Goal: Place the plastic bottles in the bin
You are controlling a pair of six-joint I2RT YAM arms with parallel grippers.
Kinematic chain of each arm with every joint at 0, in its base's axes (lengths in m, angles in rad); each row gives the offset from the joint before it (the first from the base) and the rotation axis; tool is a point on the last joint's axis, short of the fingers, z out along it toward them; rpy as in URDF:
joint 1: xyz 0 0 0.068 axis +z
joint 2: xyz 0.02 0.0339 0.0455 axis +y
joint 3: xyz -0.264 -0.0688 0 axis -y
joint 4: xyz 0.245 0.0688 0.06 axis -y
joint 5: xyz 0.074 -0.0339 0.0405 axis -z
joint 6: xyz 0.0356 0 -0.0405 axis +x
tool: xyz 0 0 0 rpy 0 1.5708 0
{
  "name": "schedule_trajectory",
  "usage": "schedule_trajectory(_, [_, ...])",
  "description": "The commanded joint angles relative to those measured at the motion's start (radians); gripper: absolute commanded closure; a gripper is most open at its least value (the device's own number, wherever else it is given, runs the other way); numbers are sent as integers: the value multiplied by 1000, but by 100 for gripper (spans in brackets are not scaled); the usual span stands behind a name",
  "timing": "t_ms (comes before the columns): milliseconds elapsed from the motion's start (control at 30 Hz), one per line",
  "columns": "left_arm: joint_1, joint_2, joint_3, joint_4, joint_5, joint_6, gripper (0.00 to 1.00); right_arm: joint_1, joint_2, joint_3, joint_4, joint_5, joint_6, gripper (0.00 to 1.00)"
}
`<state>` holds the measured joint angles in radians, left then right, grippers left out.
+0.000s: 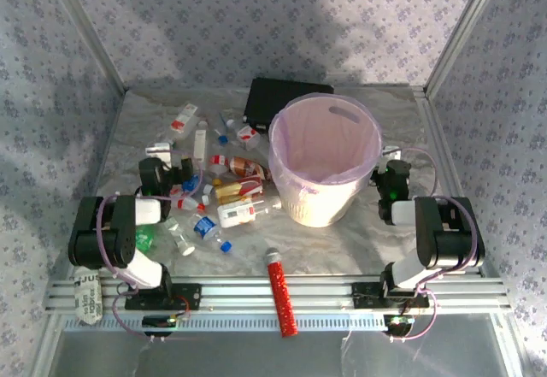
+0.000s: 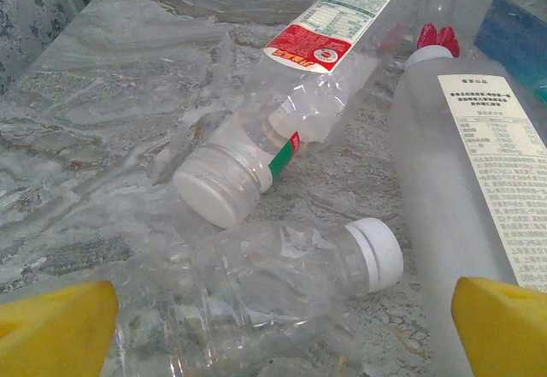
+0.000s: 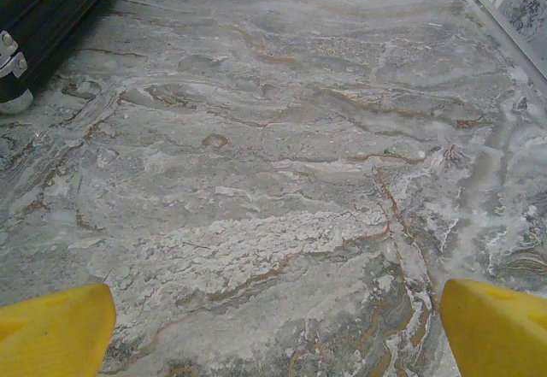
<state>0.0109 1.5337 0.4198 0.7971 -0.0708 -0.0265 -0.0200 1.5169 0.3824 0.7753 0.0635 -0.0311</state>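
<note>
I'm seeing left pincer (image 2: 278,326) and right pincer (image 3: 273,330) both wide, gripping nothing. Bottles (image 1: 235,215) are lying on the bench (image 1: 342,244) left of the bin (image 1: 320,202). Risk: crumpled bottle (image 2: 256,291) squirting sideways under squeeze, being slick, round.

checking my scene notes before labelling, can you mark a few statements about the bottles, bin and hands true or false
1. The bin stands upright. True.
2. The plastic bottles lie mostly on the right arm's side of the bin. False: they lie on the left arm's side.
3. The left hand is open over a clear white-capped bottle. True.
4. The right hand grips a bottle. False: it is open over bare table.
5. The red glitter tube lies inside the bin. False: it lies across the table's near edge.
</note>
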Motion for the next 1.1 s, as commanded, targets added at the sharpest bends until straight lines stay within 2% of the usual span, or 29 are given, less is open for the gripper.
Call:
schedule_trajectory(0, [-2,3,-5,18,8,2,0,-6,2,15,16,-8,4,1])
schedule_trajectory(733, [15,1,-3,12,39,-7,1,-8,-3,19,10,-14,5,1])
schedule_trajectory(800, [16,-17,26,-57,44,-9,1,-1,-53,71,-119,20,11,1])
schedule_trajectory(900, [14,-91,150,-330,17,-13,0,-26,-137,254,-540,27,55,1])
schedule_trajectory(933, [12,-112,186,-389,6,-15,0,-38,-146,293,-628,29,69,1])
schedule_trajectory(1067, [12,-140,343,-573,-26,-57,0,-81,-207,332,-763,36,156,1])
